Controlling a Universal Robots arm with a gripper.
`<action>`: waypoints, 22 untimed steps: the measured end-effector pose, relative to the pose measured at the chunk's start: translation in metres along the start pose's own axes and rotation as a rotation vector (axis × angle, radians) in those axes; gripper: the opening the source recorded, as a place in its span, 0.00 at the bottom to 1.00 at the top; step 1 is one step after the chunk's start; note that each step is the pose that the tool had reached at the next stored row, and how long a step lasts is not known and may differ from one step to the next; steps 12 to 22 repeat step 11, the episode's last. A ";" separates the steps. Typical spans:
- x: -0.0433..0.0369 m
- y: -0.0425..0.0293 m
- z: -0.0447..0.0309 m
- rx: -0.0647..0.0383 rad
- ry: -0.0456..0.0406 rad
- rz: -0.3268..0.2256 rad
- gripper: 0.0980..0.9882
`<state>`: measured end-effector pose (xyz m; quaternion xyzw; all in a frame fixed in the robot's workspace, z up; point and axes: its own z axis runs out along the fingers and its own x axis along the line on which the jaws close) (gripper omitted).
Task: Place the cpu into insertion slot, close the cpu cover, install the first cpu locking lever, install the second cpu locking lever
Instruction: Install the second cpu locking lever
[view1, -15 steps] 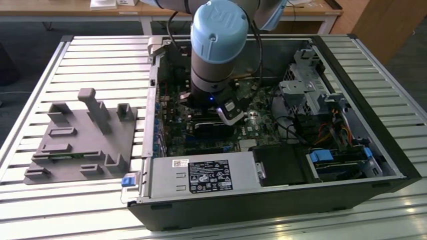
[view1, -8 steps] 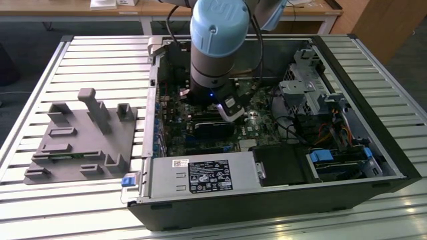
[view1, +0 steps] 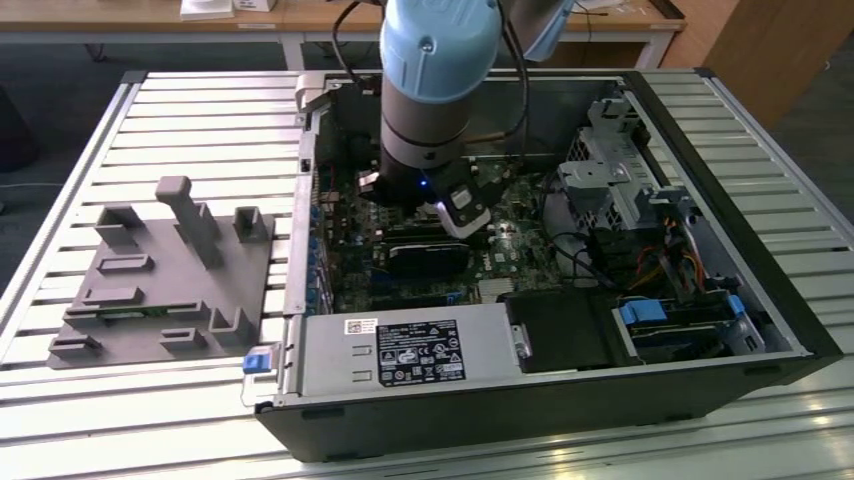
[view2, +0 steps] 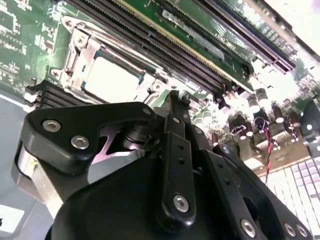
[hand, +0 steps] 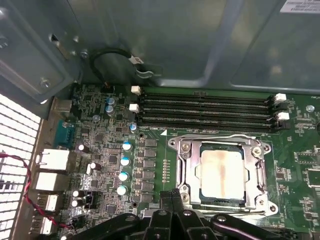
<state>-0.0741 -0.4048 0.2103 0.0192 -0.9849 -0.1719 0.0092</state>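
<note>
Starting at the exterior view's left, a grey holder (view1: 167, 272) rests on the slatted counter (view1: 80, 420) beside the open computer case (view1: 747, 290). Inside, the hand (hand: 171, 196), fingers together and holding nothing, hangs just beside the cpu (hand: 223, 170), seated in the insertion slot (hand: 192, 197) under the closed cpu cover (hand: 187, 167), memory slots (hand: 205, 111) nearby.
</note>
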 end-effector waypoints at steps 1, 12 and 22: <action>0.0000 0.0008 -0.0020 0.000 -0.0001 0.000 0.01; -0.0003 0.0060 -0.0166 -0.007 -0.0005 0.000 0.01; -0.0003 0.0060 -0.0166 -0.007 -0.0005 0.000 0.01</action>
